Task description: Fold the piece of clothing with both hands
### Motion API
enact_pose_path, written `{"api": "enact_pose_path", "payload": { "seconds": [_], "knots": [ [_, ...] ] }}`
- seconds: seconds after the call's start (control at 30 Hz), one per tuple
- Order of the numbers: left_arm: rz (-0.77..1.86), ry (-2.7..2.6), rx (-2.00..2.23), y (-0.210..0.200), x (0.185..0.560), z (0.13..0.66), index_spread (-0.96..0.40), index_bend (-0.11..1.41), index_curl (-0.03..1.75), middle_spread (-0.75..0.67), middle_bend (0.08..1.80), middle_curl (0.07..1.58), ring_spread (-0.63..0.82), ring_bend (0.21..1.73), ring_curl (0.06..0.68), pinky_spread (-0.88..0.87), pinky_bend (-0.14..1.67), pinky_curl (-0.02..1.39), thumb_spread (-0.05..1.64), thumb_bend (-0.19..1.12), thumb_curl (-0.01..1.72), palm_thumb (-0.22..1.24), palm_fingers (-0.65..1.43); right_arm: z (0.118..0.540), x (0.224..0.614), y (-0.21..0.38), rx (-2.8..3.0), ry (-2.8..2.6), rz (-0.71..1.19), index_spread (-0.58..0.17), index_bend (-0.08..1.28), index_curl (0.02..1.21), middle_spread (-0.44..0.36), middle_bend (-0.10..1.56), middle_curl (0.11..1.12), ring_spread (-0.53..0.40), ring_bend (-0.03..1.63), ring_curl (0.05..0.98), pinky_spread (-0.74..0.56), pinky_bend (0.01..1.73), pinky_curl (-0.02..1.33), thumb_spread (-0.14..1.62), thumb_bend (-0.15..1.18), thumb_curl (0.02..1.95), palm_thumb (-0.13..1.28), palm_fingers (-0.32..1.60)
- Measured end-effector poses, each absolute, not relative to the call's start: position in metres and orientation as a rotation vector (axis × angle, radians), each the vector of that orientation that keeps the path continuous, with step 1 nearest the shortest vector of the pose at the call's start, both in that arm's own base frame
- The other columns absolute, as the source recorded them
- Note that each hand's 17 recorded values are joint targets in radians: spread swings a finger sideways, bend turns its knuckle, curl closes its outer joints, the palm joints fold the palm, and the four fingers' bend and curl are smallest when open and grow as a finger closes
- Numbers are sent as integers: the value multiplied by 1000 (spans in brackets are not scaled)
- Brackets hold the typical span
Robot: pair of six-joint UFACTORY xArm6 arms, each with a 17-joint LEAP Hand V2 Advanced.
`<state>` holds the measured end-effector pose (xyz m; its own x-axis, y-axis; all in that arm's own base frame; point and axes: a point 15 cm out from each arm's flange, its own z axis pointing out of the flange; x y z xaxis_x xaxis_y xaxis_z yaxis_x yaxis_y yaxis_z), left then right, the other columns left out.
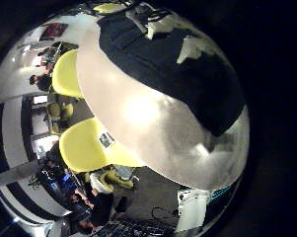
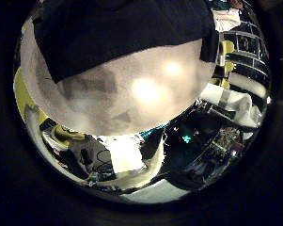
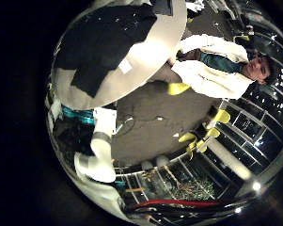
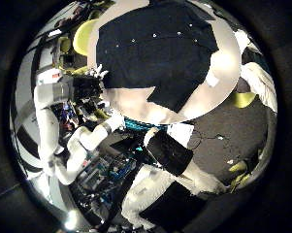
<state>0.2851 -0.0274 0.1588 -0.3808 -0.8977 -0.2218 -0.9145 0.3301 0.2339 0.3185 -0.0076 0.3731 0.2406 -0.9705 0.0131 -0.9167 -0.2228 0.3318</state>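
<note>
A dark piece of clothing (image 4: 160, 53) lies spread flat on a round pale table (image 4: 218, 83) in the right thumb side palm view, seen from well above. Small buttons run down its middle. A hand (image 4: 87, 85) on a white arm hangs beside the table's edge there, its fingertips at the clothing's edge; I cannot tell which hand it is. The clothing also shows in the left little finger side palm view (image 1: 173, 69), the left thumb side palm view (image 2: 122, 38) and the right little finger side palm view (image 3: 103, 47). Neither palm's own fingers show.
Bare tabletop lies beside the clothing in the left little finger side view (image 1: 158, 123) and the left thumb side view (image 2: 132, 94). Two chairs (image 1: 89, 143) stand at the table's edge. A white arm section (image 3: 96, 160) hangs beside the table.
</note>
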Motion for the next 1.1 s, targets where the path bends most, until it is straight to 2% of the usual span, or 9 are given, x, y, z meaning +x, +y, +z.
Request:
{"api": "enact_pose_path", "payload": {
  "seconds": [0.47, 0.57, 0.67, 0.73, 0.77, 0.83, 0.93, 1.1],
  "knots": [
    [565, 2465, -1731, -25, 293, 148, -7, 176, 338, 94, 224, 377, 286, 658, 163, 290, 338, 328, 903, -26, 316, 205, 199, 390, 305, -15, 2262, -1756, -252, -319, 162, 284, 13, 281, 364, 123, 609, 217, 368, 485, 250, 1266, -15, 316, 460, 253],
    [573, 2456, -1741, -27, 294, 146, -35, 214, 358, 14, 311, 399, 236, 629, 151, 275, 267, 304, 917, -18, 320, 240, 302, 390, 305, -16, 2262, -1758, -253, -319, 161, 284, 13, 280, 364, 123, 608, 217, 366, 485, 249, 1269, -14, 317, 463, 253],
    [580, 2449, -1748, -29, 296, 144, -111, 278, 400, -125, 522, 473, 76, 608, 143, 203, 159, 266, 951, 0, 329, 328, 485, 392, 303, -16, 2264, -1760, -249, -319, 161, 284, 13, 280, 364, 121, 608, 217, 366, 485, 248, 1270, -15, 318, 463, 253],
    [585, 2444, -1748, -30, 299, 143, -160, 320, 432, -193, 630, 523, -44, 630, 149, 135, 166, 252, 971, 3, 336, 389, 582, 395, 301, -16, 2268, -1760, -246, -321, 163, 286, 6, 279, 363, 120, 607, 216, 365, 485, 247, 1270, -15, 318, 464, 255],
    [586, 2438, -1751, -29, 300, 143, -190, 362, 459, -232, 714, 565, -130, 679, 165, 68, 177, 249, 978, 4, 339, 418, 715, 396, 300, -16, 2274, -1758, -244, -322, 162, 286, 4, 279, 363, 119, 607, 216, 365, 485, 247, 1270, -15, 318, 464, 255],
    [572, 2424, -1756, -30, 305, 146, -248, 370, 485, -292, 768, 596, -258, 770, 187, -81, 230, 252, 1003, 1, 341, 461, 861, 397, 300, -16, 2279, -1758, -239, -324, 166, 287, 2, 276, 363, 114, 606, 216, 365, 483, 246, 1271, -15, 319, 464, 258],
    [534, 2409, -1759, -33, 313, 153, -330, 399, 547, -358, 813, 669, -391, 933, 269, -302, 365, 298, 1070, -10, 332, 490, 1043, 398, 298, -22, 2269, -1759, -242, -326, 166, 288, -1, 279, 364, 109, 604, 215, 365, 477, 244, 1271, -15, 319, 464, 264],
    [435, 2377, -1751, -39, 334, 181, -424, 448, 647, -423, 845, 756, -472, 1027, 349, -516, 513, 364, 1186, -5, 315, 520, 1039, 394, 298, -31, 2263, -1751, -262, -328, 162, 288, -41, 277, 363, 98, 619, 218, 369, 477, 241, 1271, -15, 319, 463, 288]
  ]
}}
